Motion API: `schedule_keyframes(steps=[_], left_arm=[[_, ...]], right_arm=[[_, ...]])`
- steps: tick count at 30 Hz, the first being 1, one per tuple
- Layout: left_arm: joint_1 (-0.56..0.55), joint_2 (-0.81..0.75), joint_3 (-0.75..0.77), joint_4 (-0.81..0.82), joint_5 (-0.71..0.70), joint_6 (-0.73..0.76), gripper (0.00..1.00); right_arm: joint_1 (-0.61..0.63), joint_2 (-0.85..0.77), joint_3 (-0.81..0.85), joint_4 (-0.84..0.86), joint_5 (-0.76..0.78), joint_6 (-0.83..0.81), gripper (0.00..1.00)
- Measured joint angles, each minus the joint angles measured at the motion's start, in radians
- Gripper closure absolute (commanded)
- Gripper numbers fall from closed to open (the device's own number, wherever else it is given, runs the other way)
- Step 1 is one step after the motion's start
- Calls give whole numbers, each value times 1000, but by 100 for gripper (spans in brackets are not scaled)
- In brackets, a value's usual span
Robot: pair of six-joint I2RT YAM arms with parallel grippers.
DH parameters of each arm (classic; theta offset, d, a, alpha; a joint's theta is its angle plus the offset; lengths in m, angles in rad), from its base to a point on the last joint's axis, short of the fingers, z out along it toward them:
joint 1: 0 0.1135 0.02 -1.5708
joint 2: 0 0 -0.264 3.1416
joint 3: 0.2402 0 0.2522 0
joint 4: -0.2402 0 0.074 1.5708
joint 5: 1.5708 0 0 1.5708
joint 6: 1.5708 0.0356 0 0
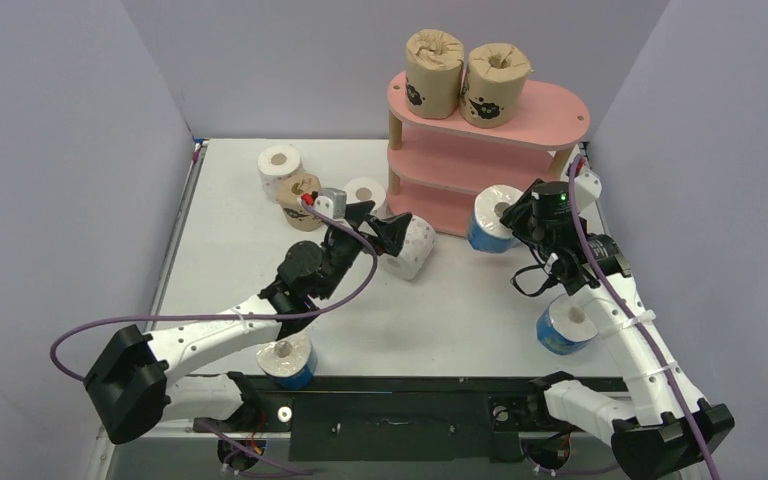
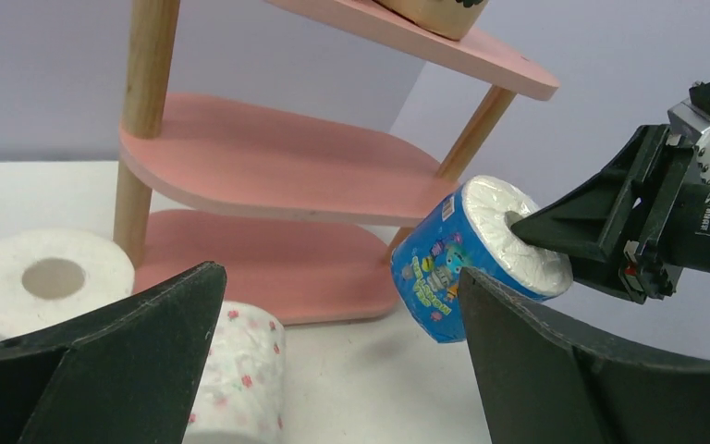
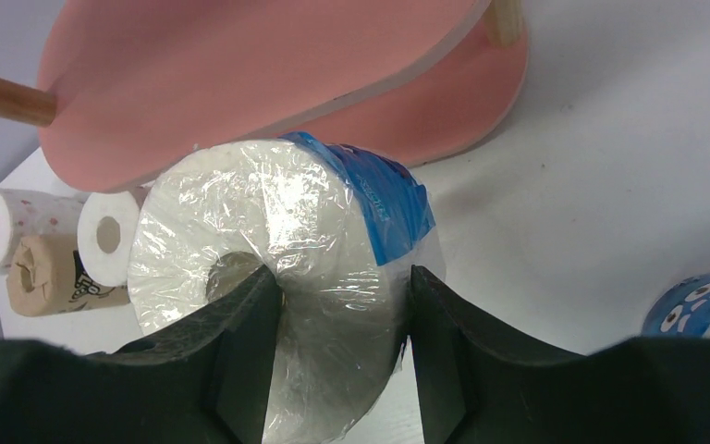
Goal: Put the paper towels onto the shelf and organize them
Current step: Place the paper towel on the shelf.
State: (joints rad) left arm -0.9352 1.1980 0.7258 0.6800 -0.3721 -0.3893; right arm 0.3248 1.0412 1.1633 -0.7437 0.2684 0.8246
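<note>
The pink shelf (image 1: 550, 115) stands at the back right with two brown paper towels (image 1: 434, 72) (image 1: 495, 84) upright on its top board. My right gripper (image 1: 510, 214) is shut on a blue roll (image 1: 487, 220), held tilted just in front of the lower boards. In the right wrist view one finger (image 3: 240, 324) sits in the roll's core and the other presses its outer wall (image 3: 351, 240). My left gripper (image 1: 380, 226) is open, and a white pink-dotted roll (image 1: 410, 247) lies just right of its fingers. From the left wrist, that roll (image 2: 240, 370) shows beside the left finger.
Left of the shelf stand two white rolls (image 1: 280, 165) (image 1: 365, 192) and a brown roll (image 1: 300, 202). One blue roll (image 1: 567, 326) sits by the right arm and another (image 1: 288, 363) near the front edge by the left arm. Grey walls close in three sides.
</note>
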Motion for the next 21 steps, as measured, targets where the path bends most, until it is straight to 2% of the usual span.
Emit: schedule_keyframes(steps=[4, 11, 21], left_arm=[[85, 55, 0, 88, 141, 2, 4], [93, 144, 1, 144, 274, 6, 4], [61, 191, -37, 217, 297, -28, 4]], right_arm=[[-36, 34, 2, 37, -16, 38, 63], [-73, 77, 40, 90, -29, 83, 63], [-150, 122, 58, 156, -42, 109, 63]])
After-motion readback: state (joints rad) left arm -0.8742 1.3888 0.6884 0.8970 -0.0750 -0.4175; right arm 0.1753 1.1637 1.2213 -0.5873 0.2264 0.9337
